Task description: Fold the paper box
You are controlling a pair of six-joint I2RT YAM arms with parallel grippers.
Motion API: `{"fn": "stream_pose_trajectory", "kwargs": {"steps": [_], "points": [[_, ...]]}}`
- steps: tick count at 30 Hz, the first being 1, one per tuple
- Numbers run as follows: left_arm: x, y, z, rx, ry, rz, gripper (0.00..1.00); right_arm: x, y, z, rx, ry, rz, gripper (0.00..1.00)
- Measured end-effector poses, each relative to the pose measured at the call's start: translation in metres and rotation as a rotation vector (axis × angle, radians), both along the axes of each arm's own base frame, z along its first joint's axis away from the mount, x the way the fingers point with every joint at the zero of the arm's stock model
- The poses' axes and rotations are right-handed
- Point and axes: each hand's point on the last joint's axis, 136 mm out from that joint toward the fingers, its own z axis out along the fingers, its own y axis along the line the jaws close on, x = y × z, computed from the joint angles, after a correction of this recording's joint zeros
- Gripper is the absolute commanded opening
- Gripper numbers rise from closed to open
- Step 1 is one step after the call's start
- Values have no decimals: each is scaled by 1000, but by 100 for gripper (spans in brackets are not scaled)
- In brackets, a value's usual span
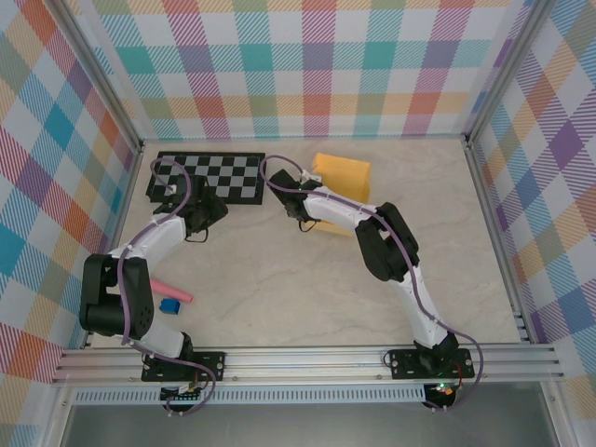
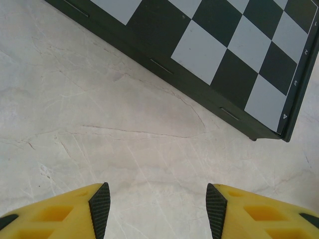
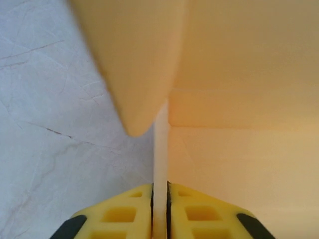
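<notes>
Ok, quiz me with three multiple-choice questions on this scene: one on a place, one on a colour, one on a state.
1. In the top view, the checkerboard lies on which side of the paper box?
A left
B right
C underneath

2. The paper box is:
A green
B yellow-orange
C white

3. The right hand is:
A open above the table
B shut on the checkerboard
C shut on an edge of the paper box

Answers:
1 A, the board sits left of the box.
2 B, both the top and right wrist views show that colour.
3 C, it pinches a thin panel edge in the right wrist view.
</notes>
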Motion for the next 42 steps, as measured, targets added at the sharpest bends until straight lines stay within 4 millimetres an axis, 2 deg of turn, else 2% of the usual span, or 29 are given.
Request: {"fn": "stream_pose_trajectory", "kwargs": {"steps": [7,14,23,30,37,42], "points": [[0,0,0,-1,1,0,55,0,4,-11,33,-42,53,10],[0,0,0,-3,1,3,55,-3,10,-11,191,-55,122,10],[0,0,-1,-12,2,14,55,-2,18,-12,233,-38,175,21],[0,-1,-1,-22,6,20,55,-9,14,-18,196,-5,208,27],[0,-4,-1,-37,6,8,55,-14,11,-8,171,7,232,34],[1,-12,-4,-55,8,-13,56,-18,18,6,153,-13,293,40]]}}
